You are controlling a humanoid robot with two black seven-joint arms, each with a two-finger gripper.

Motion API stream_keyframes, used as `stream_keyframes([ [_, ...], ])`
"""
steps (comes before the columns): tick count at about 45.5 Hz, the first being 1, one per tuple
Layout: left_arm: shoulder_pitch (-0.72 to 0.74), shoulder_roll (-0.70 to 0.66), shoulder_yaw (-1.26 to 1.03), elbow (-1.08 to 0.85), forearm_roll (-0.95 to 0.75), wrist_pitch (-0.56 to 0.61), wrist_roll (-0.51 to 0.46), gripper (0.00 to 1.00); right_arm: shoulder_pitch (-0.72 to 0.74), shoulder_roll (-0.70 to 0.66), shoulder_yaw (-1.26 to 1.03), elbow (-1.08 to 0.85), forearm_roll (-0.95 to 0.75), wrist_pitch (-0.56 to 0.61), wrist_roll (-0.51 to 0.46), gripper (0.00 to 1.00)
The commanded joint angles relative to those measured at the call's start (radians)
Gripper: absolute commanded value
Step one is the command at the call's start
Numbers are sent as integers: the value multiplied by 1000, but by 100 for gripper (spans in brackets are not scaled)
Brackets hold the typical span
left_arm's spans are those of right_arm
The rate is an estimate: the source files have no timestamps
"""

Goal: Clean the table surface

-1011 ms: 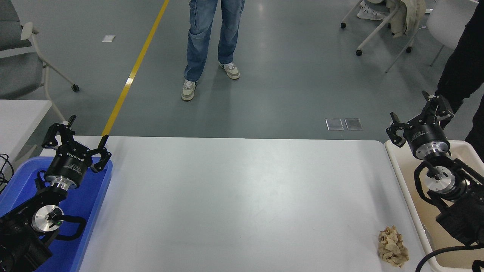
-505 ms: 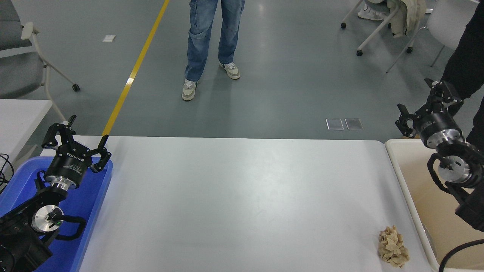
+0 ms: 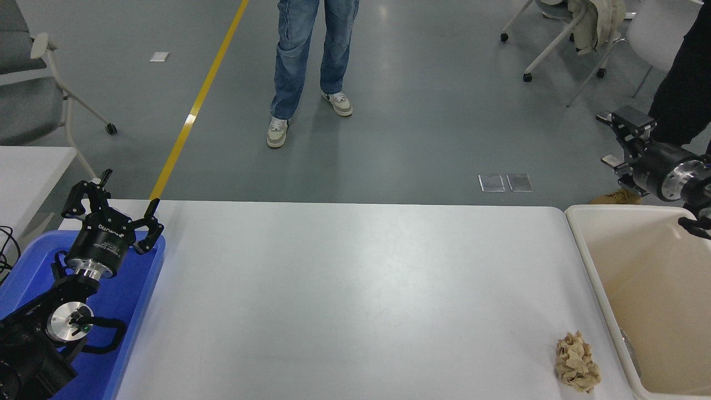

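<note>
The table surface (image 3: 344, 289) fills the middle of the head view, long axis running left to right across the picture, short axis going away from the camera; far edge straight, rounded far corner on the right. It lies flat, between a blue tray (image 3: 141, 311) at its left end and a cream bin (image 3: 589, 261) touching its right end.

Progress, judged from how things lie: nearly done. The white top is bare except for one crumpled brown paper wad (image 3: 577, 362) near the front right corner, just beside the bin wall but not in it. That wad is what is left; it likely needs to be picked up and dropped into the bin next to it. Faint smudges show mid-table, too faint to say whether they are dirt.

Right gripper (image 3: 617, 140) is up at the right edge, above the bin's far corner and well apart from the wad, pointing left, fingers spread, nothing held. Left gripper (image 3: 111, 203) is parked over the blue tray at lower left, fingers spread wide, empty.

A person in jeans (image 3: 311, 50) stands on the floor beyond the table; another in dark clothes (image 3: 683, 83) is at upper right, behind the right gripper.
</note>
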Motion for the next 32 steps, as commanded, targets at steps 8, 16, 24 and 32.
stream_keyframes([
  [8,0,0,0,0,0,0,0,100,170,-8,-136,10,-445,174,8,99],
  [16,0,0,0,0,0,0,0,100,195,30,-198,11,-846,188,115,99],
  [24,0,0,0,0,0,1,0,100,237,113,-418,19,-909,188,164,99],
  [32,0,0,0,0,0,0,0,100,233,194,-617,40,-911,186,170,99],
])
